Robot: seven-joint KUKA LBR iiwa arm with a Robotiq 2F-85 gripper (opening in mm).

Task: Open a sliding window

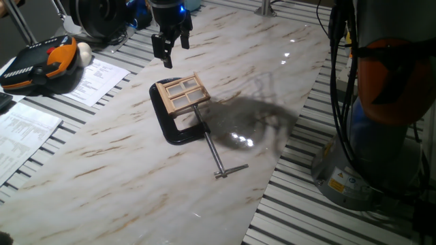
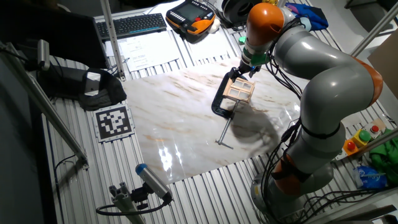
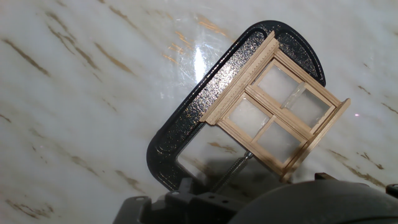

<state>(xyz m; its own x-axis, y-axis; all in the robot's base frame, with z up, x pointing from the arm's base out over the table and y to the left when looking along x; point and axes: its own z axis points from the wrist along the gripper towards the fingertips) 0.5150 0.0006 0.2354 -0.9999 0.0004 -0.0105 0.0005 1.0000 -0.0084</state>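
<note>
Claw [image 1: 169,49] hangs open, 2 fingers apart, above the sliding window [image 1: 181,92], which a C-clamp [image 1: 178,122] holds on the table [image 1: 102,156]. From the other fixed view, the arm partly crowds the window. Hand view shows thin, probably fragile bars; push a sash edge gently.

The arm [image 2: 323,81] is showing grey rounded link housings with orange joint bands. Black cables are running along its base. The pincer [image 1: 169,49] is displaying black fingers beneath a blue light.
</note>
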